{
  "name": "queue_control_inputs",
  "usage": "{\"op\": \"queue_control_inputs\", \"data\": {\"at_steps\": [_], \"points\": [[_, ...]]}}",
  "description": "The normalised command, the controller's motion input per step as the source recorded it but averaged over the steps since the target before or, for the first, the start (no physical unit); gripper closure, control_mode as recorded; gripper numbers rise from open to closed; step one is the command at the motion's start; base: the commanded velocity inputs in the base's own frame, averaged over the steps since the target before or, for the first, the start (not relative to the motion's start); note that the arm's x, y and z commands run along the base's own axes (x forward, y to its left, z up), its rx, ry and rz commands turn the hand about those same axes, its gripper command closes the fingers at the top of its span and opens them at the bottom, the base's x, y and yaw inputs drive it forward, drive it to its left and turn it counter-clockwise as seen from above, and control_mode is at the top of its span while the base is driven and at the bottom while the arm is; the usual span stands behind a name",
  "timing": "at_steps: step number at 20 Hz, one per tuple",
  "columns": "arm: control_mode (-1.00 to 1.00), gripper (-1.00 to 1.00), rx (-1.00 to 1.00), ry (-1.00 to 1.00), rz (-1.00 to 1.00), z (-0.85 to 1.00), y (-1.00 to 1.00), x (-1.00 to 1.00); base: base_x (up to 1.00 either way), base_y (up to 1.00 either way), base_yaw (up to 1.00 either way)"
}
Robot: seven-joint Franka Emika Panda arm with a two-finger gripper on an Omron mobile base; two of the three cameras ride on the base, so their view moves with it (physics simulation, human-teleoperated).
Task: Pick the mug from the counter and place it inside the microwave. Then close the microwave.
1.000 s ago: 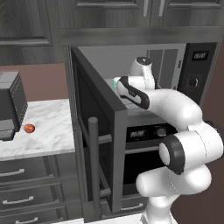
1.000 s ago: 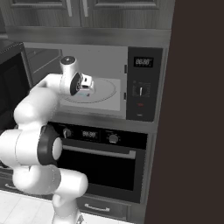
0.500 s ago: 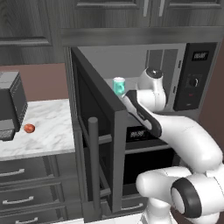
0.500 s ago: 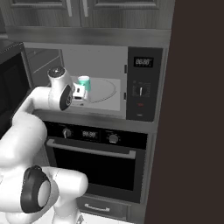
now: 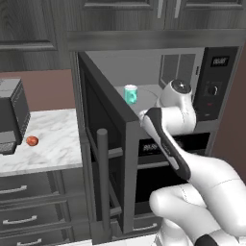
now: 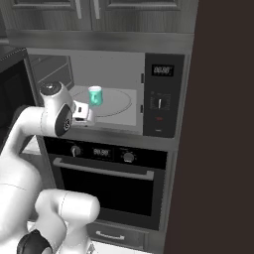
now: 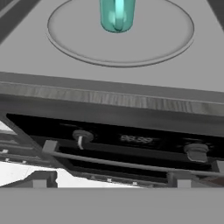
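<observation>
The tool (image 6: pixel 85 113) hangs with jaws spread wide and empty just outside the microwave (image 6: pixel 161 94) mouth. Ahead of it the mug (image 6: pixel 95 95) stands upright on the turntable (image 7: pixel 144 41). The door (image 5: pixel 103 144) is swung open beside it; the oven (image 6: pixel 106 183) sits below, and an orange fruit (image 5: pixel 32 141) lies off on the worktop (image 5: pixel 53 144).

A home kitchen: built-in microwave (image 6: pixel 106 92) over an oven (image 6: pixel 106 186), marble counter (image 5: pixel 55 139), dark wood cabinets (image 5: pixel 120 17).
</observation>
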Motion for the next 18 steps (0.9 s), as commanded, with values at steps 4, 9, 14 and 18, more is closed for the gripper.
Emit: {"op": "queue_control_inputs", "data": {"at_steps": [4,9,14,18], "points": [[-1.00,-1.00,0.00,0.04,0.00,0.21,0.00,-0.70,0.00,0.00,0.00],[-1.00,-1.00,0.00,0.00,0.00,0.18,0.00,-0.67,0.00,0.00,0.00],[-1.00,-1.00,0.00,0.00,0.00,0.11,0.00,-0.69,0.00,0.00,0.00],[-1.00,-1.00,0.00,0.00,0.00,0.05,0.00,-0.66,0.00,0.00,0.00]]}}
